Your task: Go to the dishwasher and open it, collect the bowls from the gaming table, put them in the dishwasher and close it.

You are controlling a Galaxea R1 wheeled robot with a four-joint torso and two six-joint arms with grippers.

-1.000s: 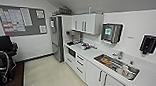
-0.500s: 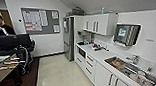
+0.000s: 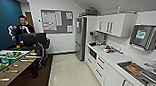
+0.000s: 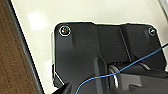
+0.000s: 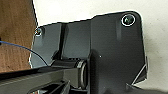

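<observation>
In the kitchenette, the gaming table [image 3: 8, 62] stands left, the worktop [image 3: 113, 58] right — dishwasher unopened, bowls uncollected; either claw's state I cannot tell.

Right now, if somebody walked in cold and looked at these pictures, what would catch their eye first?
Probably the table-football table with its green field and rods, low on the left in the head view, with a person standing behind it at the dark blue wall. Next, the white kitchen counter running along the right, with a steel sink near its close end, and the tall steel fridge beside the noticeboard on the back wall.
</observation>
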